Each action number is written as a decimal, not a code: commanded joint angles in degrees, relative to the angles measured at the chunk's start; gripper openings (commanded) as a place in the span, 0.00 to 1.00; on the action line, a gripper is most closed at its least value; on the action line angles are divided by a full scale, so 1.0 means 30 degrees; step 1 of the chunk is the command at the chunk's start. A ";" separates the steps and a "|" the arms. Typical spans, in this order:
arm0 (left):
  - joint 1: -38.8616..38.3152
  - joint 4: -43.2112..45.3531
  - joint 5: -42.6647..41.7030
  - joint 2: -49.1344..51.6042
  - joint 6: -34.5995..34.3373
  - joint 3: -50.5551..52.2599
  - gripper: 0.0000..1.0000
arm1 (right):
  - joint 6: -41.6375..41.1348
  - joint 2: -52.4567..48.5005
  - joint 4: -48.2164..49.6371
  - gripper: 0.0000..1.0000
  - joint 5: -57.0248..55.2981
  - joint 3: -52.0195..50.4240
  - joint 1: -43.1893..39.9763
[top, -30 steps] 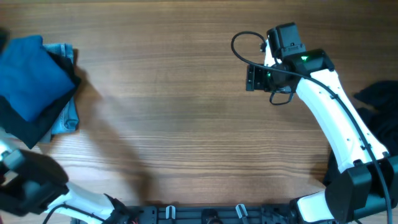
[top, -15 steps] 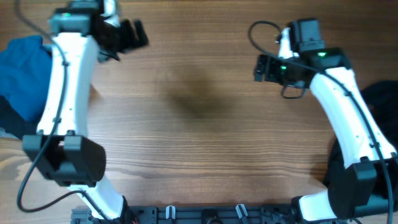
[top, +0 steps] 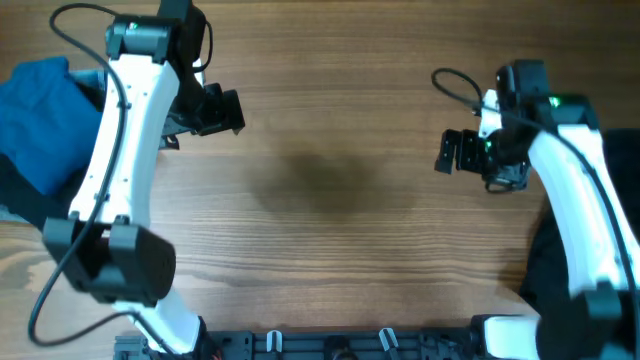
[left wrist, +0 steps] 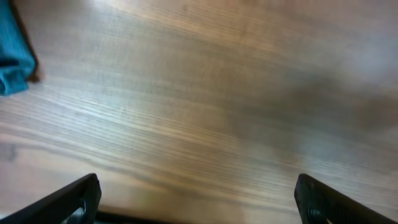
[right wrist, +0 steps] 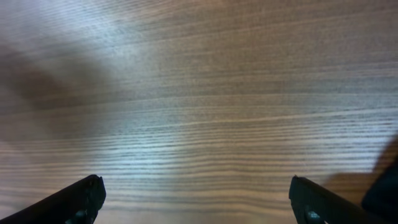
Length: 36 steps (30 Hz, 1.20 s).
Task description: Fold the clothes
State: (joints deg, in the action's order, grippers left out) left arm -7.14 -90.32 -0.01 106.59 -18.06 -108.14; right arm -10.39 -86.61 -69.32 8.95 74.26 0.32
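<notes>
Soft, crumpled teal-blue fabric garment (top: 35,110) lay bunched at the table's left edge with black cloth (top: 22,200) under it; a rumpled teal corner showed in the left wrist view. More black fabric (top: 622,165) sat at the right edge. Brown wooden table (top: 330,250), matte, with fine straight grain. Left gripper (top: 222,110), hard black fingers spread wide over bare wood, held nothing, near the teal garment but clear of it. Right gripper (top: 447,152) likewise gaped empty, its dark fingertips (right wrist: 78,198) in the frame's lower corners.
</notes>
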 commanded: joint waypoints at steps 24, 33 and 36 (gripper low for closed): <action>-0.1282 1.0870 0.2455 -3.0862 -0.0357 2.0174 1.00 | -0.1231 1.0557 0.6382 1.00 -0.2127 -0.6506 0.0015; -0.1282 0.7665 0.2463 -3.1124 -0.0357 2.0174 1.00 | -0.1231 0.7723 0.6390 1.00 -0.2127 -0.6550 0.0015; -0.1282 0.7665 0.2463 -3.1124 -0.0357 2.0174 1.00 | -0.1231 0.8189 0.6404 1.00 -0.2127 -0.6564 0.0029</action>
State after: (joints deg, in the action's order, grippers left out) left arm -10.79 -67.35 6.59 13.63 -18.81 -47.77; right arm -13.41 -63.18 -50.28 3.75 54.85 0.32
